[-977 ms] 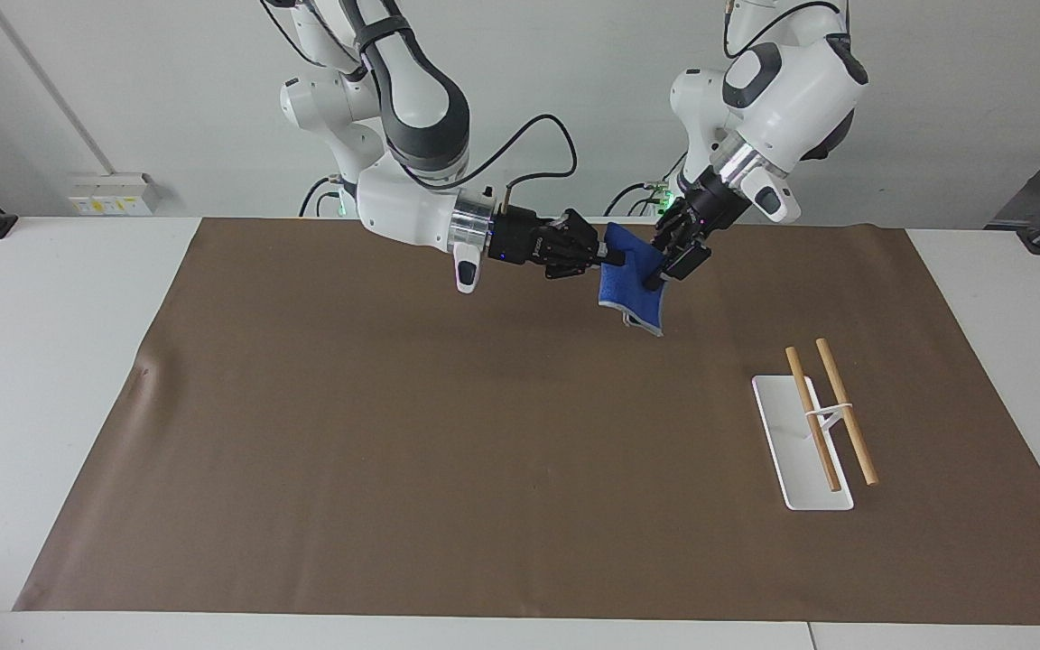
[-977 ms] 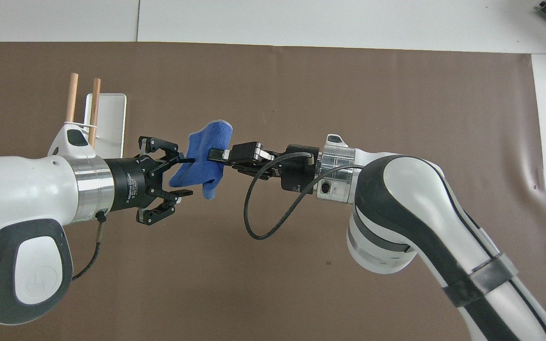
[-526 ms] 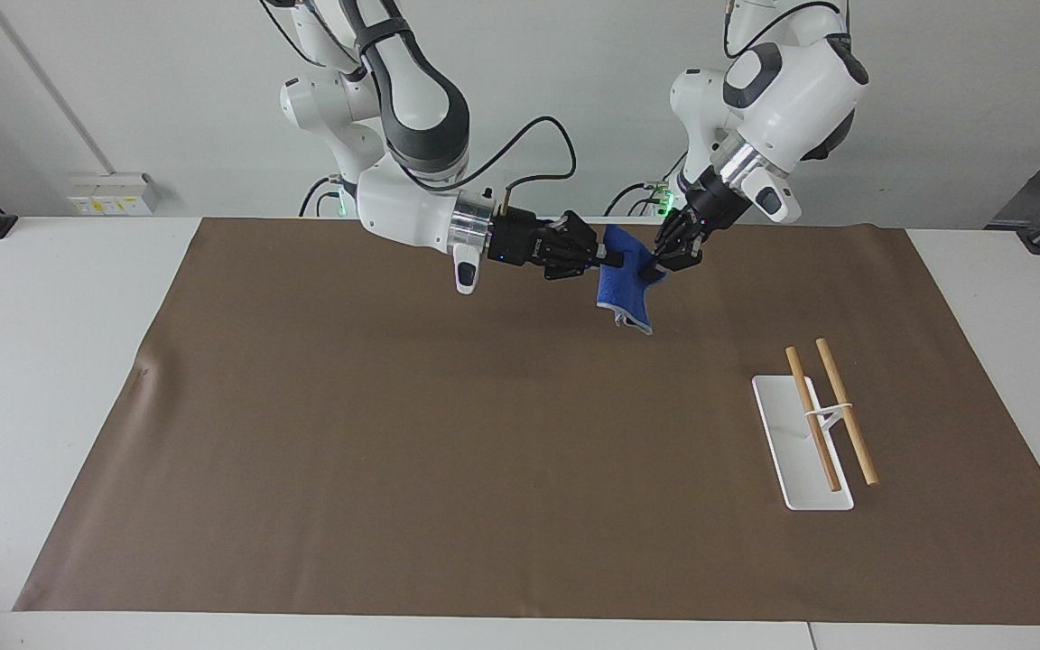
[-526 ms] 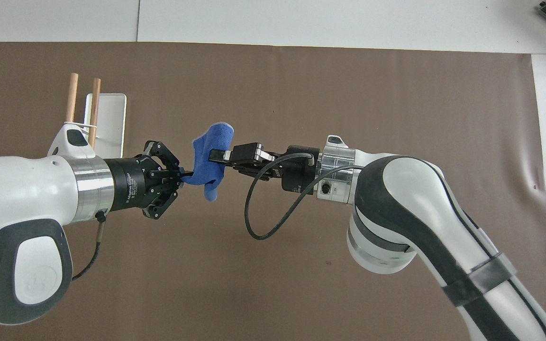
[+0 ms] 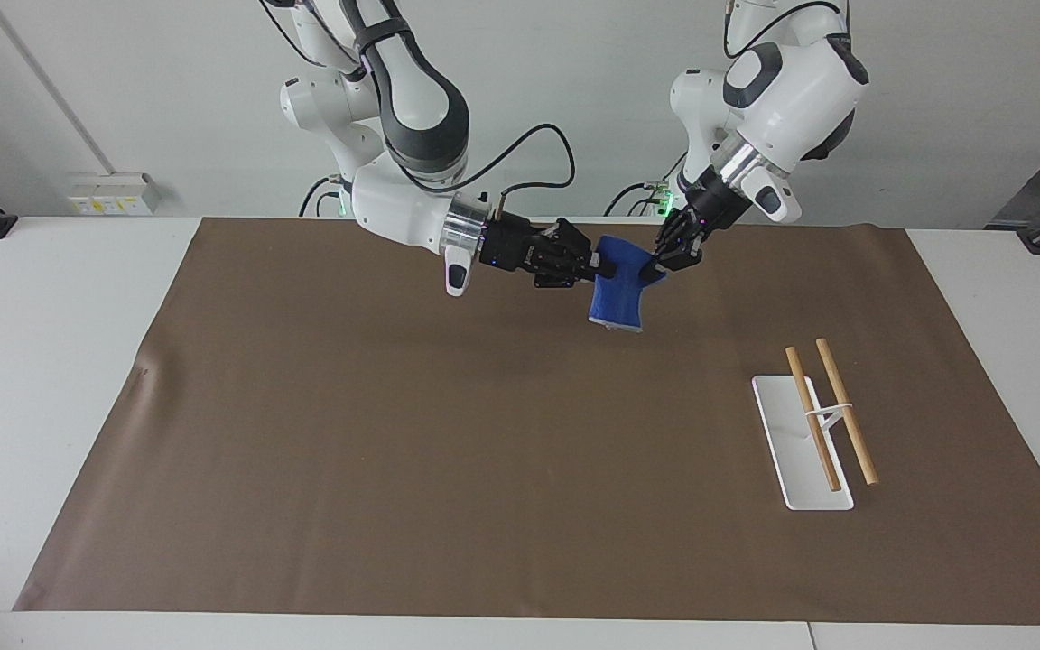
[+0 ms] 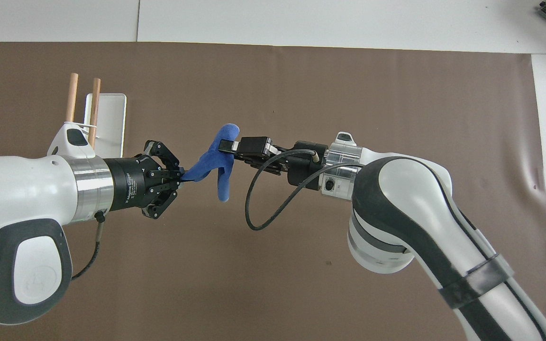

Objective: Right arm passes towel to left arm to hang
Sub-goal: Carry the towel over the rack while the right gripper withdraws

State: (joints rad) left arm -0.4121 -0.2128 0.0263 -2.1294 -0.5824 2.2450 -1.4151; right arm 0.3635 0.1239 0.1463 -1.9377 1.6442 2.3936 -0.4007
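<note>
The blue towel [image 5: 617, 293] hangs in the air over the brown mat, between both grippers. My right gripper [image 5: 606, 266] reaches in sideways from the right arm's end and is starting to open on one upper corner of the towel [image 6: 216, 163]. My left gripper [image 5: 660, 262] comes down at a slant from the left arm's end, its fingertips shut on the other upper corner. In the overhead view the left gripper [image 6: 180, 176] and the right gripper [image 6: 225, 144] face each other with the cloth between them. The towel's lower part dangles free.
A white rack base [image 5: 800, 442] with two wooden rods [image 5: 831, 411] stands on the brown mat [image 5: 394, 433] toward the left arm's end, farther from the robots than the grippers. In the overhead view the rack [image 6: 105, 118] lies just past the left wrist.
The left gripper closed on the towel's corner. The right arm then drew back a little toward its own end, its gripper starting to open on the cloth.
</note>
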